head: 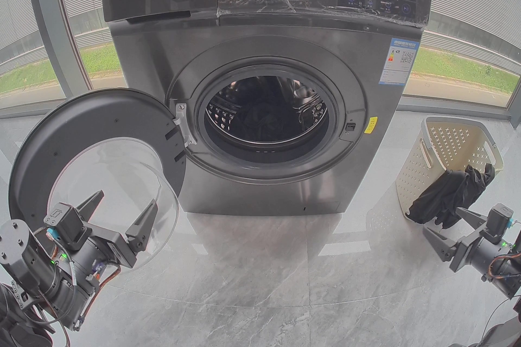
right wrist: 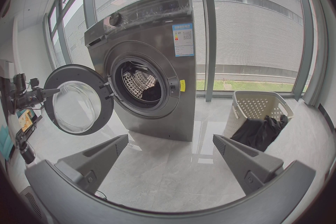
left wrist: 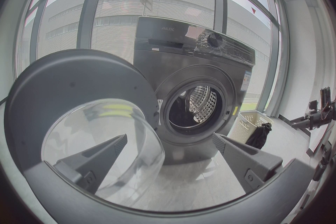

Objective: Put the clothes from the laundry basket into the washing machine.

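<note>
A grey front-loading washing machine (head: 260,93) stands ahead with its round door (head: 92,147) swung wide to the left. Inside the drum (head: 266,112) lies something dark. To the right of the machine a cream laundry basket (head: 450,147) stands upright, and a black garment (head: 450,193) hangs over its front rim. My right gripper (head: 446,227) is open just below that garment, holding nothing. My left gripper (head: 122,212) is open in front of the door's glass bowl, empty. The right wrist view shows the basket (right wrist: 260,107) and the garment (right wrist: 259,132) beyond the right fingers (right wrist: 245,161).
Glossy grey floor tiles (head: 282,267) spread between the two arms and the machine. Tall windows (head: 467,28) with dark frames stand close behind the machine. The open door takes up the space at the front left.
</note>
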Robot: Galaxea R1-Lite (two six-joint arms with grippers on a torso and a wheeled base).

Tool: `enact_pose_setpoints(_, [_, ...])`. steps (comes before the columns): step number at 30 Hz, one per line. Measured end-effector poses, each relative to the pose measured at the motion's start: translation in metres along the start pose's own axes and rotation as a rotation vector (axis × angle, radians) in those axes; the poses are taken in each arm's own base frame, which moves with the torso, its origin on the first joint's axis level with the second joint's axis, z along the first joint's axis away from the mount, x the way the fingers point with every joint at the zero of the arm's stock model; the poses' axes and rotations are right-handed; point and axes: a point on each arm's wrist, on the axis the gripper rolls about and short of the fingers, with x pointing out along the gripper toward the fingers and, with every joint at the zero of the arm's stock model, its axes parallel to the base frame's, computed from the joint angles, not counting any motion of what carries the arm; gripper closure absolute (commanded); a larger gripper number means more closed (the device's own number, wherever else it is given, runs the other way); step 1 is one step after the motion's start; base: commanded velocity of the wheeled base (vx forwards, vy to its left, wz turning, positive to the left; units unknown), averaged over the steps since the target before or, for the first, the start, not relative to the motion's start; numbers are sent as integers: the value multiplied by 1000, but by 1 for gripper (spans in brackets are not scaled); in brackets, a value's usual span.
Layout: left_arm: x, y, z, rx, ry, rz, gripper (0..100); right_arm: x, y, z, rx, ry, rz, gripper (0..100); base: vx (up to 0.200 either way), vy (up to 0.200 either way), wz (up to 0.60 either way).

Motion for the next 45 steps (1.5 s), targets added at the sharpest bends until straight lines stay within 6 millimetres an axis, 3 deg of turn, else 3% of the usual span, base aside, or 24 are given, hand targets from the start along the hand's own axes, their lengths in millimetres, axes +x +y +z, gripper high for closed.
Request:
enact_pose_setpoints(10, [-23,26,5,31,83,16,0,-38,-19,8,24,-107,-124,0,-60,0,0])
enact_pose_setpoints(19, [-50,38,11,-6,81,28,0,-77,-20,-5,31,-124,-163,0,0,0,0])
enact_pose_setpoints(30, [-112,56,-6,8,162,13,0,-121,-17,-35,38,-184,-170,0,0,0,0])
enact_pose_setpoints(38, [-149,67,-25,-2,147,120,0,-135,-16,-63,38,-108,-177,0,0,0,0])
enact_pose_setpoints(45, [-168,68,-36,5,74,225,0,-138,-16,-67,36,-127,-181,0,0,0,0])
